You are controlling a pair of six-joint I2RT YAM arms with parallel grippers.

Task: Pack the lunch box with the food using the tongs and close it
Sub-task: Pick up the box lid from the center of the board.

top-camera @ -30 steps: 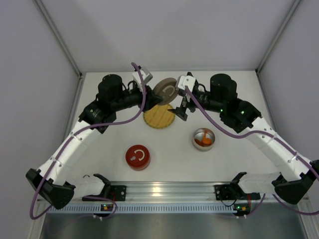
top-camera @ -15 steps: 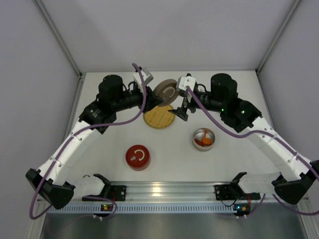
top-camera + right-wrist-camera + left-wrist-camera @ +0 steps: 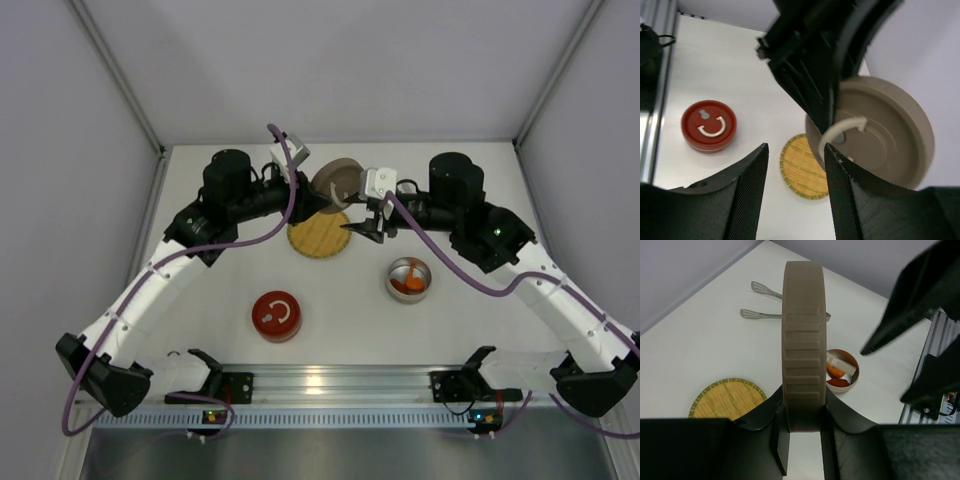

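White table (image 3: 350, 330), grey walls on three sides. Left gripper (image 3: 802, 407) pinches the brown lid (image 3: 802, 330) by its rim, on edge, raised at the 12 o'clock side of the plate (image 3: 318, 238). Right gripper (image 3: 795, 155) hangs at the plate's 3 o'clock, jaws part spread, nothing between them. Tin (image 3: 408, 279) sits at the plate's 4 o'clock, uncovered, with the food (image 3: 836, 377) inside. Red lid (image 3: 276, 315) lies flat at the plate's 7 o'clock, well apart.

Tongs (image 3: 765, 316) show only in the left wrist view. They lie flat on the table beyond the tin, at its 11 o'clock in that view, touching nothing. Top view hides them.

Assessment:
- **Tongs:** thin metal, judged light, springy, smooth and prone to slip. Lying flat, they offer little to get under. Best hold looks to be across both arms near mid-length, so a squeeze shuts the tips. A hold at the joined end would leave them gaping.
- **Food:** small, firm-looking chunks, likely to roll or squirt from polished tips.
- **Brown lid:** judged rigid and light; the ribbed rim offers purchase.
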